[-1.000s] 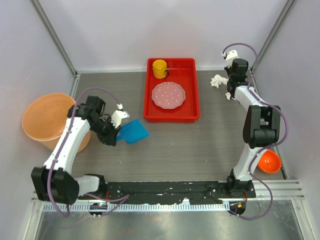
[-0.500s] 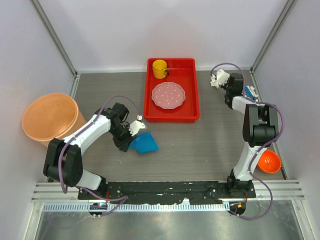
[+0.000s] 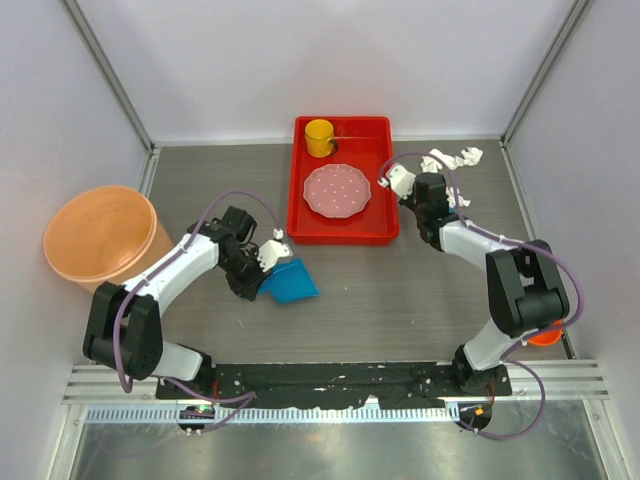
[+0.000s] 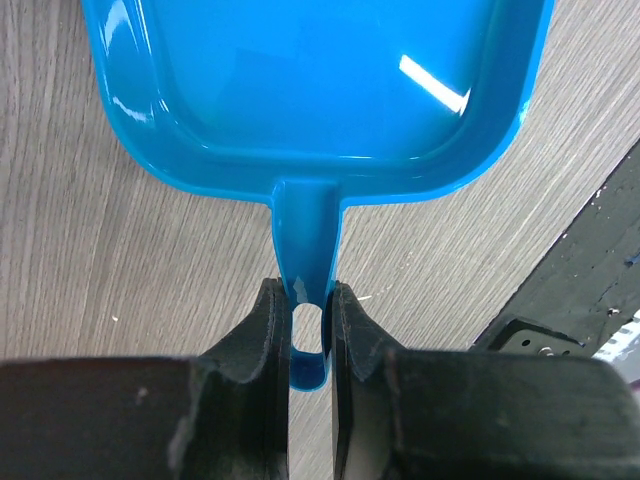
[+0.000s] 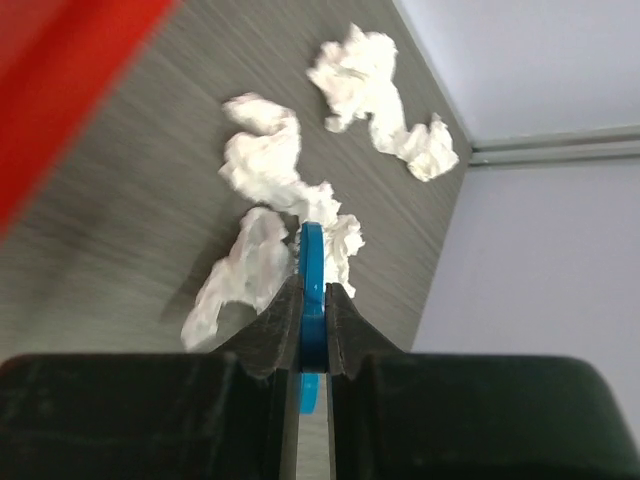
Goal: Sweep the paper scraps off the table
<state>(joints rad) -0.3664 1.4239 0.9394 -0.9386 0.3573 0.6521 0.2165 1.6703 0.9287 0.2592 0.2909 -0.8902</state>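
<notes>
Several crumpled white paper scraps lie on the dark wood-grain table at the back right, between the red tray and the corner. In the right wrist view the paper scraps sit just ahead of my right gripper. It is shut on a thin blue handle, seen edge-on and reaching among the wads. From above, the right gripper sits beside the tray's right wall. My left gripper is shut on the handle of a blue dustpan. That dustpan lies flat on the table left of centre.
A red tray at the back centre holds a pink dotted plate and a yellow cup. An orange bucket stands at the left edge. An orange bowl shows behind the right arm's elbow. White walls close the back and sides.
My right arm swung from the back right corner leftward to beside the tray. The left arm carried the dustpan right and nearer, then held still over the last half second.
</notes>
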